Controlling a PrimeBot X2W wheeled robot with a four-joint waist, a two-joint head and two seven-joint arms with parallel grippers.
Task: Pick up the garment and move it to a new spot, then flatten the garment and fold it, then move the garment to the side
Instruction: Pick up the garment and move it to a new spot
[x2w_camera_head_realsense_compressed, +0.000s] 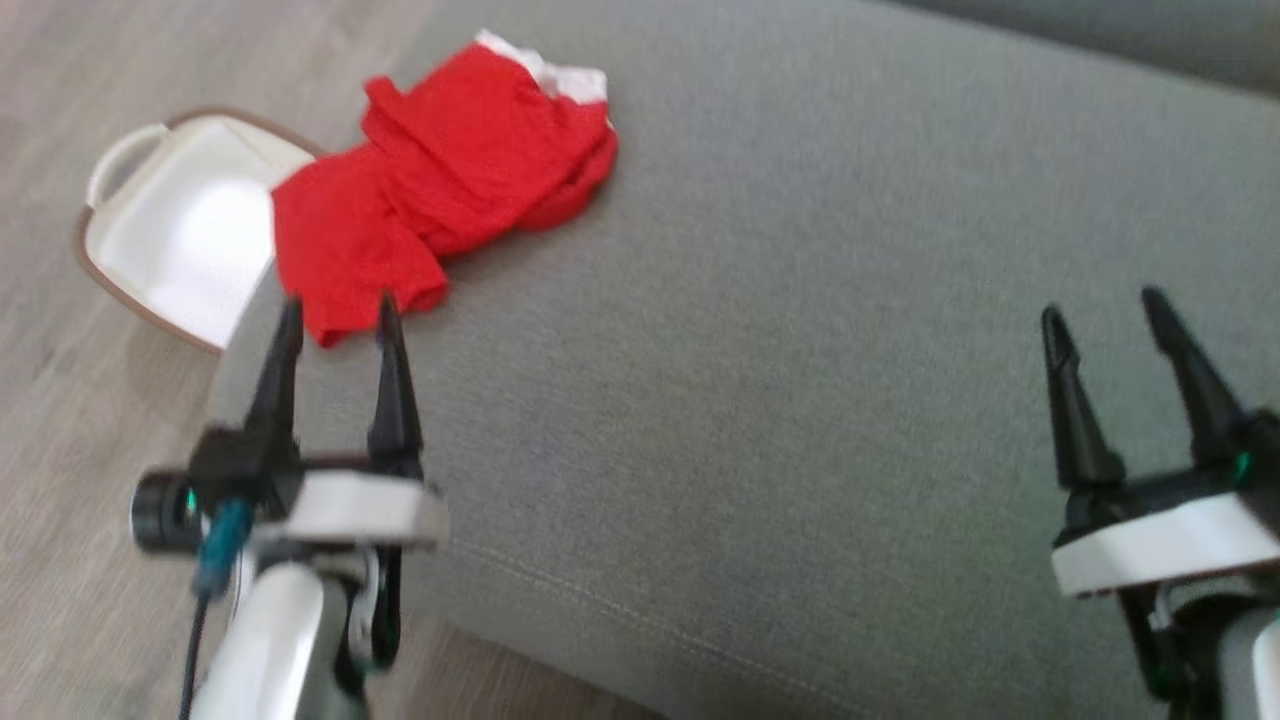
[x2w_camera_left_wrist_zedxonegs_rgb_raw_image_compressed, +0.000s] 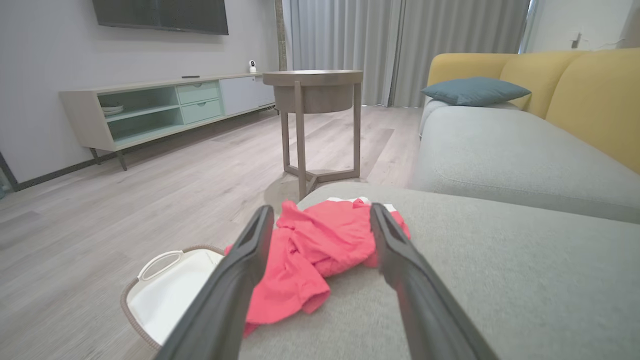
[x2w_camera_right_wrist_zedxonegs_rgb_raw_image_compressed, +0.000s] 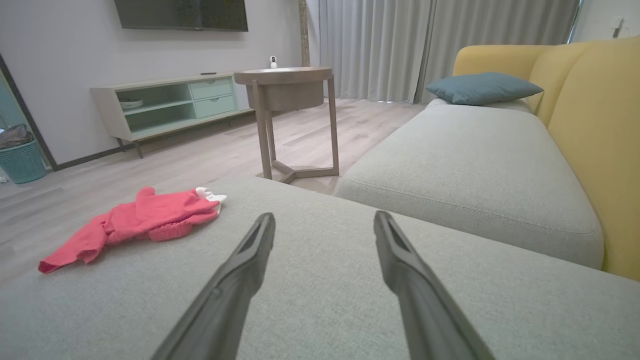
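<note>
While crumpled on sofa (x2w_camera_head_realsense_compressed: 800, 300), garment (x2w_camera_head_realsense_compressed: 440, 190) (red) before spread left claw (x2w_camera_head_realsense_compressed: 338, 303).

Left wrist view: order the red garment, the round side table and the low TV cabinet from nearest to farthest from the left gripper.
1. Red garment, on the grey cushion, just ahead of the open left gripper.
2. Round side table, standing beyond the cushion's end.
3. Low TV cabinet, at the back left.
</note>
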